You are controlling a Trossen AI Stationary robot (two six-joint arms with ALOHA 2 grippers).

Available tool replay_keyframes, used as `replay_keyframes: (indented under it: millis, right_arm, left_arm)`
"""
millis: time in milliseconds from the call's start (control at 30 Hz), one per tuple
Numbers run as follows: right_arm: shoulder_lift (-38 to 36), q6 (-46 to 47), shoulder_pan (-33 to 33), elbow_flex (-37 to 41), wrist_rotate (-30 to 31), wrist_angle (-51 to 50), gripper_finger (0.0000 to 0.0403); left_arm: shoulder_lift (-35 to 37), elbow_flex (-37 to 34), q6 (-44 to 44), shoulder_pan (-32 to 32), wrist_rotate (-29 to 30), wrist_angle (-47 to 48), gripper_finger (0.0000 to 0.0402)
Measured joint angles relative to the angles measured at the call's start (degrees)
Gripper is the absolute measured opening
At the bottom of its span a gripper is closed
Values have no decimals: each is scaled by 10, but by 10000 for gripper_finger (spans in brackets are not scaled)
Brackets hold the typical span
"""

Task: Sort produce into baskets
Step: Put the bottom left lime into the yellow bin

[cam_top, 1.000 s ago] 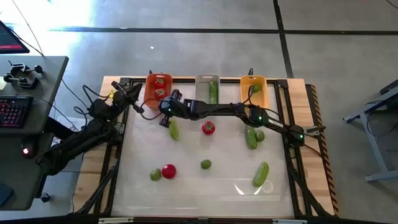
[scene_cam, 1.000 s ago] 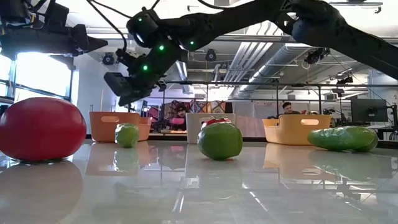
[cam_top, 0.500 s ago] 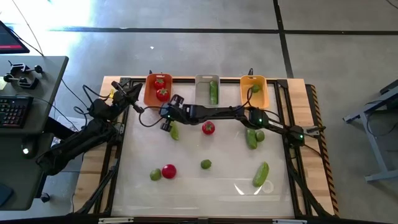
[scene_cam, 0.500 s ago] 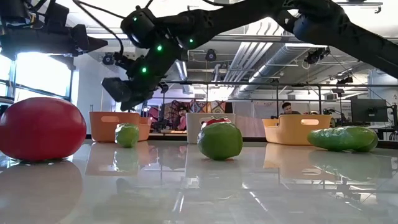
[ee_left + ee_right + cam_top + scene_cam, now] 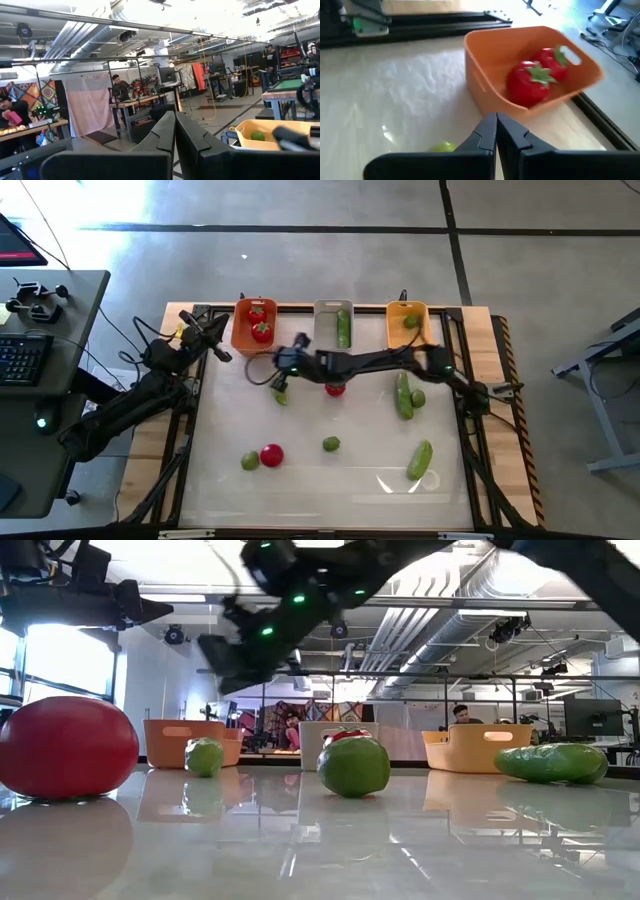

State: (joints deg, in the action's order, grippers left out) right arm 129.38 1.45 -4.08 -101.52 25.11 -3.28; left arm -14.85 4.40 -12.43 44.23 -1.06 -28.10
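The dark right arm [image 5: 370,362] lies across the white table [image 5: 330,480] at 12 o'clock, blocking the way to the three plastic baskets. Toward 6 o'clock the surface is mostly free; only a small red tomato [image 5: 271,454], two green limes [image 5: 331,444] and a dark-green cucumber [image 5: 419,459] stand there.

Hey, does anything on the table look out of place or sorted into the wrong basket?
Nothing stands out. The orange-red basket holds two tomatoes, the grey basket a cucumber, and the yellow basket a lime. Nothing is spilled or visibly damaged.
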Motion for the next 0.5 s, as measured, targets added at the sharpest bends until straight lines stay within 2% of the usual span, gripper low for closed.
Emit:
replay_keyframes:
  millis: [233, 433, 500]
  right_arm:
    - [-136, 49, 0, 232, 9, 132, 0]
    - [-217, 90, 2, 345, 16, 136, 0]
    - [-240, 90, 5, 372, 23, 138, 0]
  left_arm:
    - [-1, 0, -5, 0, -38, 10, 0]
    - [-13, 0, 17, -3, -106, 14, 0]
    - [-17, 0, 32, -11, -142, 41, 0]
